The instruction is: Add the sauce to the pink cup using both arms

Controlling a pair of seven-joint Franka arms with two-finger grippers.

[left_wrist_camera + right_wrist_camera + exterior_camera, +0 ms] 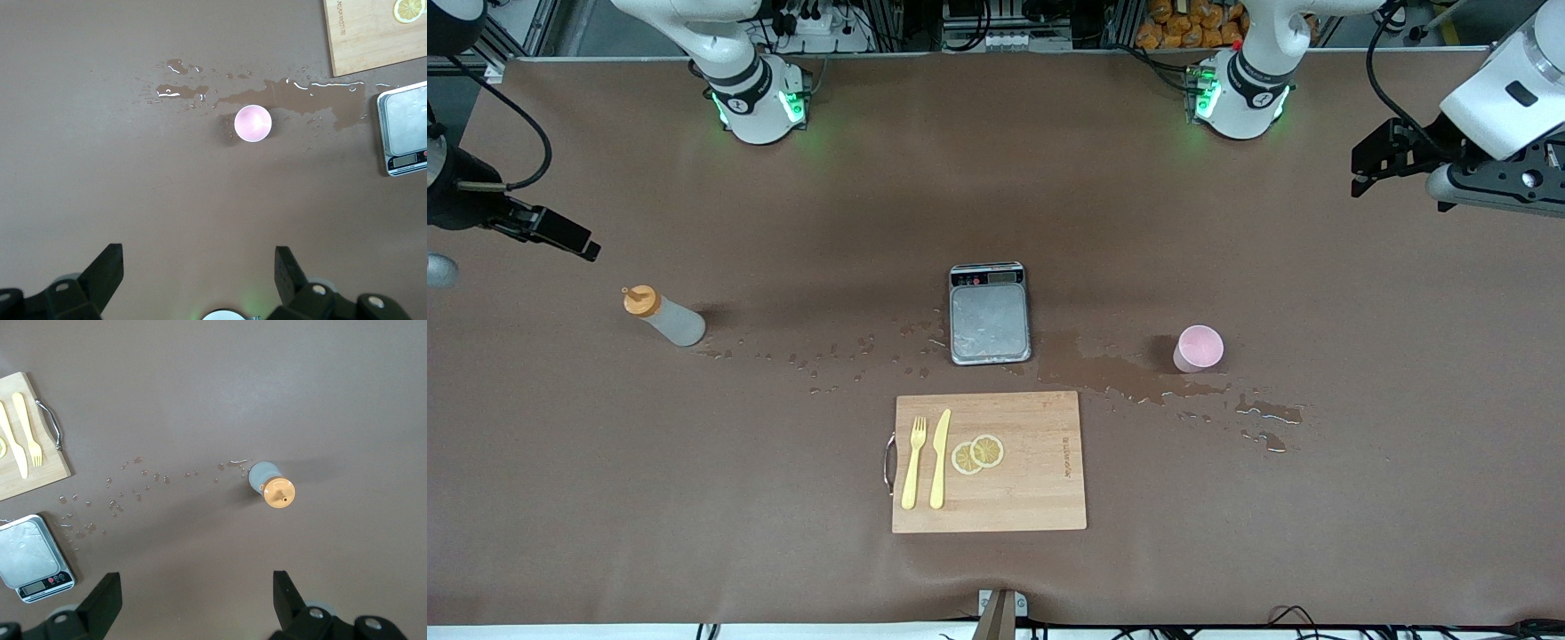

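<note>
Sauce (pixel 663 317) stands upright toward the right arm's end of your table, orange cap on, with droplets trailing from it toward the scale (pixel 989 313). Your pink cup (pixel 1198 348) stands upright toward the left arm's end, at the edge of a wet spill (pixel 1138 378). Both grippers hang spread wide and hold nothing: the right gripper (pixel 193 597) up over the table near the bottle, the left gripper (pixel 199 270) up over the table near the cup.

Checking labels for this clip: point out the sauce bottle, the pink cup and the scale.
sauce bottle (pixel 667 318), front view, on its translucent body.
pink cup (pixel 253 123), left wrist view, on its open inside.
scale (pixel 989 322), front view, on its metal weighing plate.
</note>
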